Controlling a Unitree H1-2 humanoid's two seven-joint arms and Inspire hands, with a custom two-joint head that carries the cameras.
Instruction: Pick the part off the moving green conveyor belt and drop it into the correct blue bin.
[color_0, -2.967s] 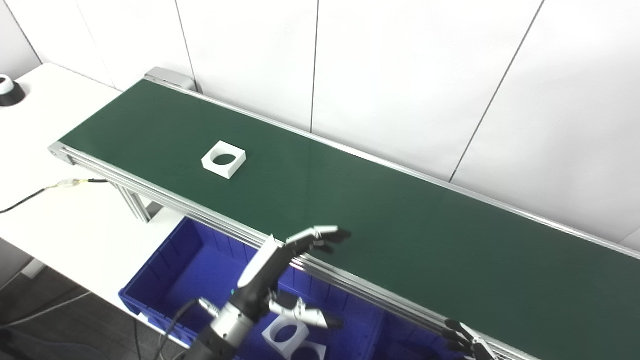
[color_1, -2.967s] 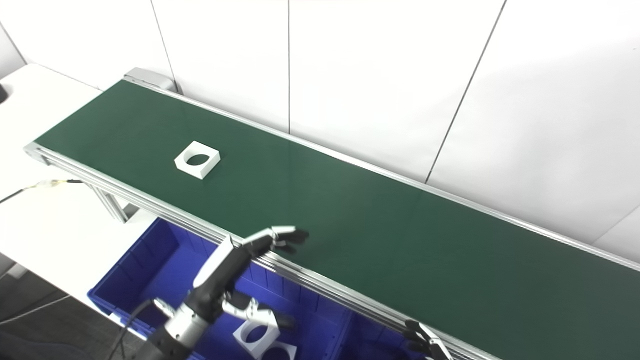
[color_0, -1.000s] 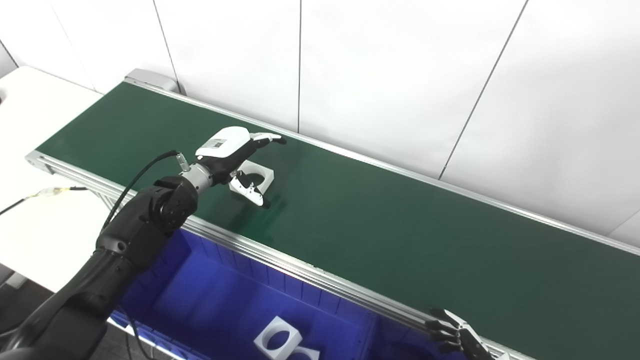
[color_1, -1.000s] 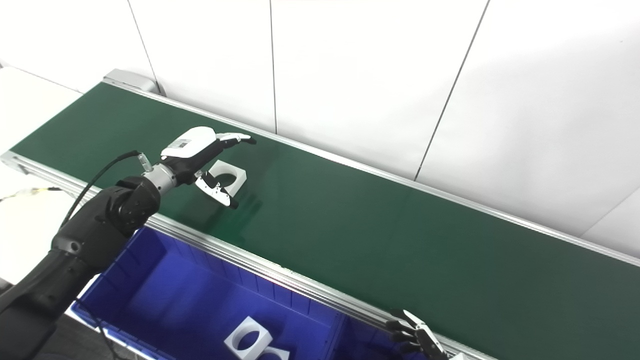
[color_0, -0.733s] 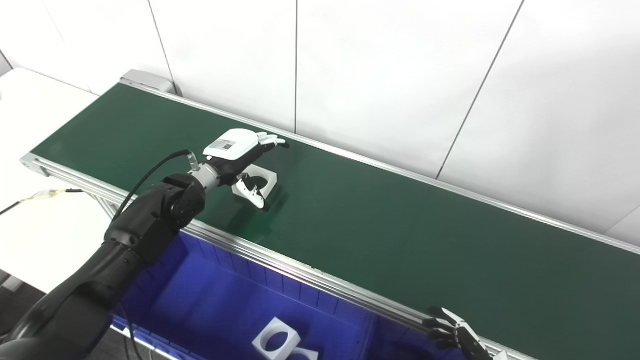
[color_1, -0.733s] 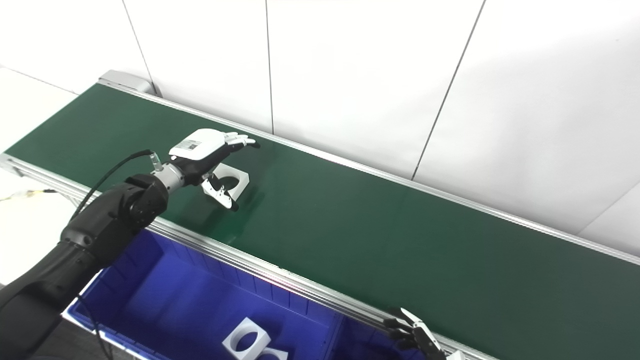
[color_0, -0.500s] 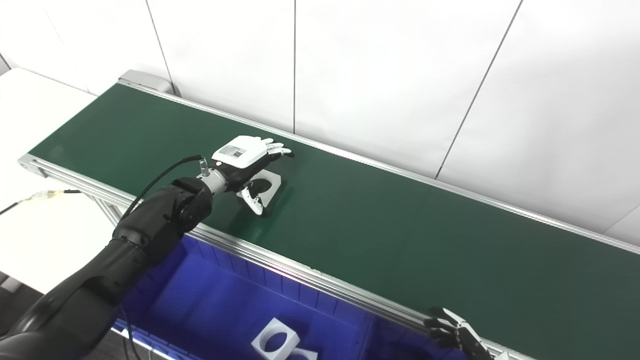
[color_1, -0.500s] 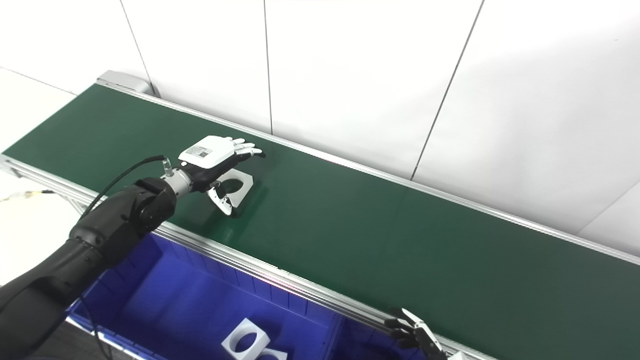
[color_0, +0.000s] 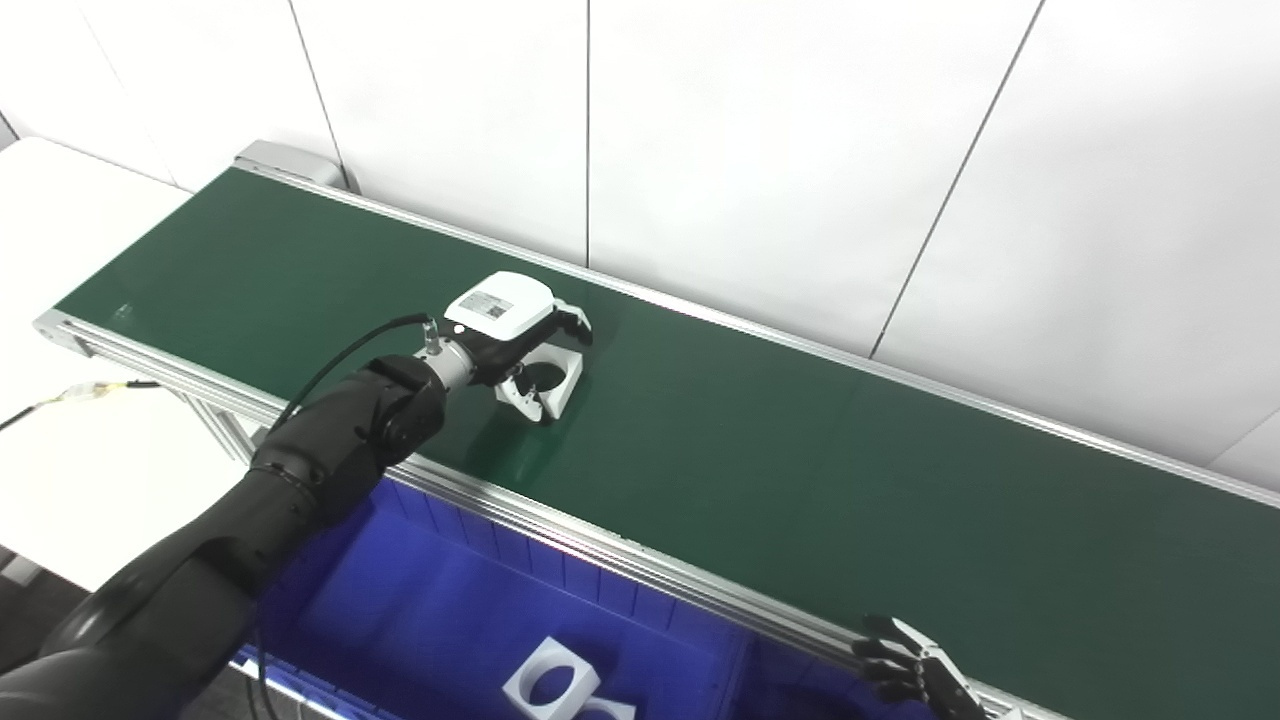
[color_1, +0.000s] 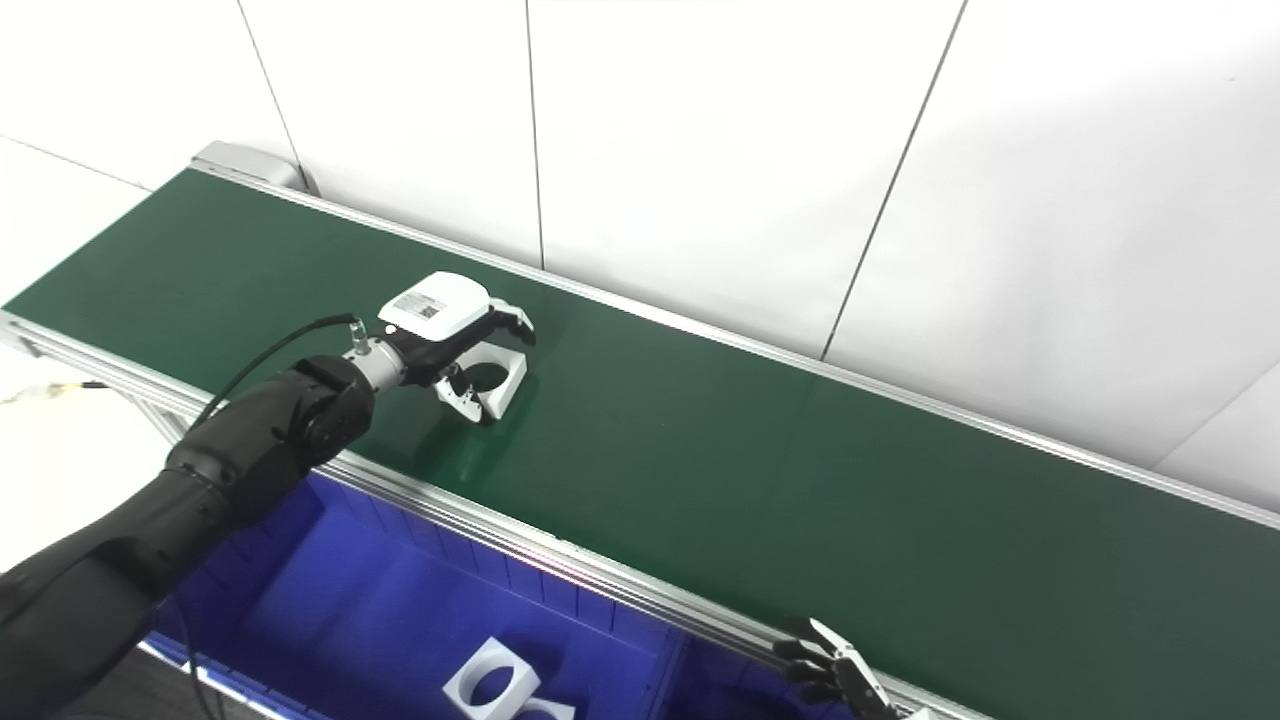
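Our left hand (color_0: 512, 330), white-backed with dark fingers, is curled over the white square plastic part with a round hole (color_0: 552, 377); the fingers (color_0: 574, 322) are still closing above and beyond its far edge and the thumb is at its near side, so we are not yet grasping it. The part still sits on the dark green conveyor belt (color_0: 800, 470), roughly midway across the belt's width and toward its left end. A small printed label with a code pattern sits on the white back of the hand; we cannot read any writing on it. A black cable (color_0: 340, 355) loops from the wrist along our dark forearm.

Our right hand (color_1: 835, 680) shows only at the bottom edge, just beside the belt's silver aluminium rail (color_0: 620, 545), its dark fingers spread apart and holding nothing.

Below the rail lies the blue plastic bin (color_0: 440, 620), with another white holed square block (color_0: 552, 684) resting on its floor. A white table (color_0: 60, 230) stands at the left, and white wall panels (color_0: 760, 150) run behind the belt.
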